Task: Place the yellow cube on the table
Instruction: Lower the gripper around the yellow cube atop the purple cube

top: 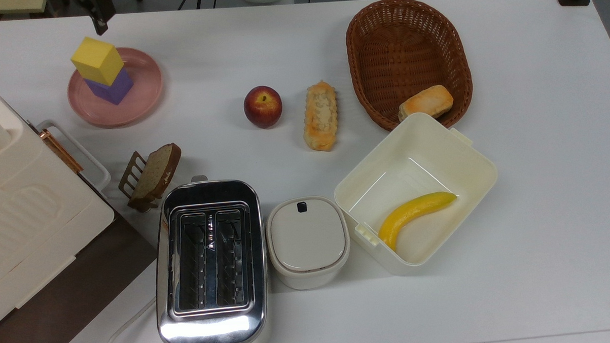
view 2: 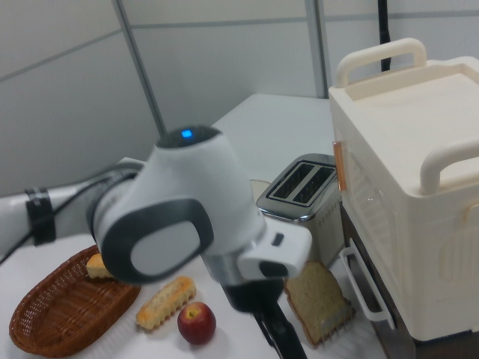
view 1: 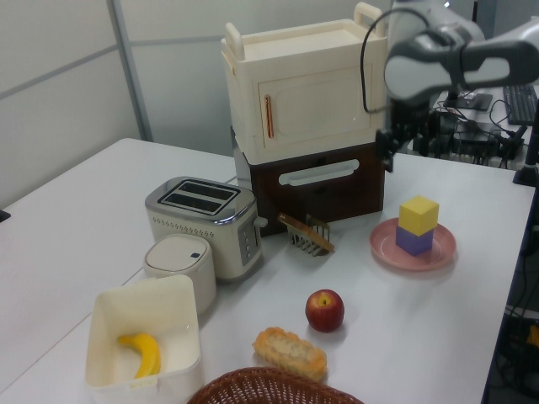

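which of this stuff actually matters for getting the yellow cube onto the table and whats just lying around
Part of the job:
yellow cube, stacked on the purple cube
pink plate under both
table, bare white top
gripper, above and beside the plate

Just lying about:
apple
long pastry
basket with a bun
toaster
banana in the cream box
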`<state>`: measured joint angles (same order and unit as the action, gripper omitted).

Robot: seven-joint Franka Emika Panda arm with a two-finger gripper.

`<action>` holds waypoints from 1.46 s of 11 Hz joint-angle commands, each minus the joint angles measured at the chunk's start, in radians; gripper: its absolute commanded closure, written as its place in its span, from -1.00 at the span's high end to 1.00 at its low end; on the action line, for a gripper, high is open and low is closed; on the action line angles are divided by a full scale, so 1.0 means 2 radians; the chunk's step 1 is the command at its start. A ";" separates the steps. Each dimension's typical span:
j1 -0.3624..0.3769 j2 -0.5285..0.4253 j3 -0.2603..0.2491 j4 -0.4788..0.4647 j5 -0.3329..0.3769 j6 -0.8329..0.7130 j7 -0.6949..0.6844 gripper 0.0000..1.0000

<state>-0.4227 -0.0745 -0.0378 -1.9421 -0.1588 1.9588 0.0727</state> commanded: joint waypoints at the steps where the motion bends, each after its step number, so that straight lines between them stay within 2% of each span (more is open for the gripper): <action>1: -0.022 -0.004 -0.006 -0.027 -0.025 0.025 -0.107 1.00; 3: -0.023 0.011 -0.023 -0.027 -0.025 0.027 -0.110 1.00; 7: -0.032 0.043 -0.023 -0.041 -0.023 0.092 -0.103 1.00; 13: -0.025 0.045 -0.016 -0.041 -0.007 0.095 -0.102 1.00; 15: -0.025 0.047 -0.014 -0.042 -0.004 0.095 -0.075 1.00; 16: -0.025 0.047 -0.014 -0.044 0.009 0.093 -0.060 1.00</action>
<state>-0.4794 0.0396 -0.0673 -2.0018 -0.1833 2.1290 -0.1096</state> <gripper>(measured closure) 0.000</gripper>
